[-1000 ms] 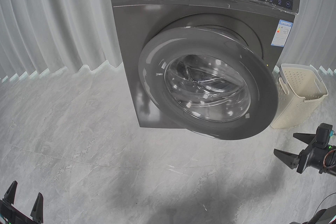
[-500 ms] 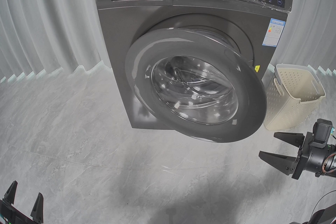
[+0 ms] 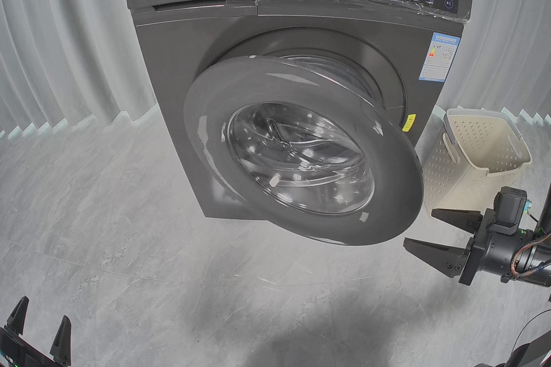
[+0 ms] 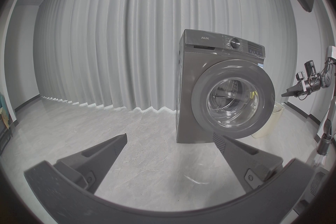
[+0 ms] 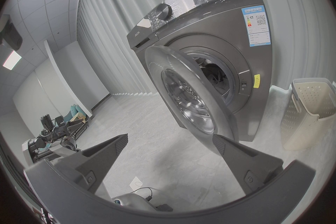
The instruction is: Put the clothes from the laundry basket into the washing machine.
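The washing machine [image 3: 189, 58] stood on the far side of the floor [image 3: 115, 213]. Its round door [image 3: 212, 116] was swung partway out, so the glass hung between the robot and the drum mouth. The laundry basket [image 3: 459, 179] stood upright on the floor just to the right of the machine, near the curtain. The right tool [image 3: 419, 226] hung open and empty, near the door's lower right rim and in front of the basket. The left tool [image 3: 43, 309] was low at the near left, well apart from everything, also open and holding nothing. The chief risk appeared to be the door. Any reach toward the drum from the right would pass close to its edge, and a brush there could knock it further shut or jam a finger against the rim. The basket looked light, so a tool catching its lip could tip it over. As for contents, no clothes showed above the basket's perforated walls, though its bottom was hidden. In the right wrist view a dark shape lay inside the drum [image 5: 214, 74], but whether it was clothing could not be told.
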Motion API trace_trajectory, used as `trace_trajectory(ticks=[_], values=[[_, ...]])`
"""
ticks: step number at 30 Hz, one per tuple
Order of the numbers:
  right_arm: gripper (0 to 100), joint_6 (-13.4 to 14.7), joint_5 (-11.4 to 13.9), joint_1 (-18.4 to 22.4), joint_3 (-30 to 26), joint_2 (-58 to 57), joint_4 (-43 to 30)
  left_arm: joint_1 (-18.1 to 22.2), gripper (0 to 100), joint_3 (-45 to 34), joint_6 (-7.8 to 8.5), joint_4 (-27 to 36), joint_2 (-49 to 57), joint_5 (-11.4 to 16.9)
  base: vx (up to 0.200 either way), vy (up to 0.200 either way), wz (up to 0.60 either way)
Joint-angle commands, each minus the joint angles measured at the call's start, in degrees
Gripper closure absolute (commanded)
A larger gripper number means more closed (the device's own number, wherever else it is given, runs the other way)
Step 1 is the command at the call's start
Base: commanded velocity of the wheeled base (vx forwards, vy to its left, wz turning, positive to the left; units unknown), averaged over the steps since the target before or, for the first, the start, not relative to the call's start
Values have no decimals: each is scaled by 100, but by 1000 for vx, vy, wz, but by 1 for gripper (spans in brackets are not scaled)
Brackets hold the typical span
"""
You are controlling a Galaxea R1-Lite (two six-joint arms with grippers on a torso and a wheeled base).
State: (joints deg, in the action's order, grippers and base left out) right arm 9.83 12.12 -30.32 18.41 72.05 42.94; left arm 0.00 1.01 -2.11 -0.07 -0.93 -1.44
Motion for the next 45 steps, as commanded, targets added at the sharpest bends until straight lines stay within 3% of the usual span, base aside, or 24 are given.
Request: trace_trajectory(ticks=[1,9,13,21,26,30,36,45], values=[[0,-7,1,-53,58,257,22,0,0,-92,-9,-1,66,3,200,0,0],[0,2,-8,0,321,477,31,0,0,-92,26,-1,66,3,50,0,0],[0,-7,-280,114,532,530,31,0,0,-92,26,-1,66,3,0,0,0],[0,-7,-500,254,480,530,31,0,0,-92,18,-1,66,-6,0,-75,0],[0,-16,-482,193,251,486,22,0,0,-92,26,-1,66,3,0,-120,0],[0,-86,-412,-132,-144,459,22,0,0,-92,44,-1,66,3,0,0,0],[0,-86,-412,-282,-127,468,31,0,0,-92,61,-1,66,3,0,0,0],[0,-86,-403,-326,-171,582,567,0,0,-92,61,-1,66,3,200,0,0]])
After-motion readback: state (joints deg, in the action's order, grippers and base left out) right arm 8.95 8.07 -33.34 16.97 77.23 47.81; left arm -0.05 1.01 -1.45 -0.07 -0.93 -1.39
